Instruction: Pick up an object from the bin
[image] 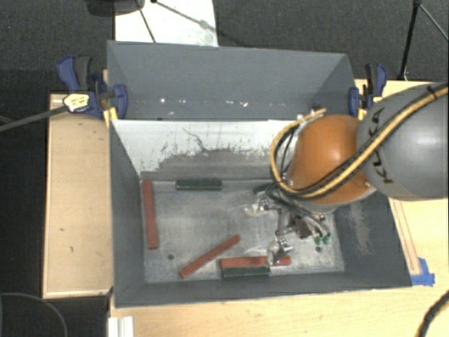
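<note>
- Gripper (pixel 282 250) hangs low in the front right part of the bin (pixel 231 83), under the arm's orange cover (pixel 330 160). It sits right at the bin floor.
- Cannot tell whether the gripper is wide or narrow; its tip is a tangle of metal parts against the grey floor. Nothing can be made out in its hold.
- Nearest thing: a short red bar (pixel 245 262), lying flat near the front wall. Its right end is just beside or under the gripper tip; contact is unclear.
- A dark bar (pixel 245 273) lies alongside the red bar on the front side, seemingly touching it. That crowding likely makes the free right end the easier place to take hold.
- A longer brown stick (pixel 208 256) lies slantwise to the left, close to the red bar's left end.
- Well apart: a brown stick (pixel 149 215) along the left wall and a dark strip (pixel 198 184) near the back.
- Judgement: the pick is not yet done; every thing rests on the floor.
</note>
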Available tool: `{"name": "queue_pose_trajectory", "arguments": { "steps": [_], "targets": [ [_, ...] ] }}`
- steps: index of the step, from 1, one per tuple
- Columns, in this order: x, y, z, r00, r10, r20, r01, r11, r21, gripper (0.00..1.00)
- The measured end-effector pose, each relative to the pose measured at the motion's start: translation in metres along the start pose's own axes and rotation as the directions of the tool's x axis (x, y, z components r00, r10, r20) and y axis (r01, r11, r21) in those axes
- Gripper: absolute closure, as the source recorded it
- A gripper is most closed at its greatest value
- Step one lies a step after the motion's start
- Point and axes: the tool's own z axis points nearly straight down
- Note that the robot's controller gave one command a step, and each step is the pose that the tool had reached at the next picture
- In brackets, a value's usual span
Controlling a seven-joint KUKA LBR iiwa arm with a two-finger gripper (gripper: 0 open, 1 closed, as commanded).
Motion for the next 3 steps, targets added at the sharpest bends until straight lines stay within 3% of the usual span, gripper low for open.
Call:
{"name": "queue_pose_trajectory", "arguments": {
  "steps": [1, 2, 3],
  "targets": [
    [0.014, 0.029, 0.055, 0.98, 0.201, 0.002, -0.201, 0.98, -0.001, 1.0],
    [0.014, 0.029, 0.055, 0.98, 0.2, 0.002, -0.2, 0.98, -0.001, 1.0],
    [-0.013, 0.025, -0.146, 0.966, 0.257, -0.004, -0.257, 0.966, 0.001, 1.0]
  ]
}}
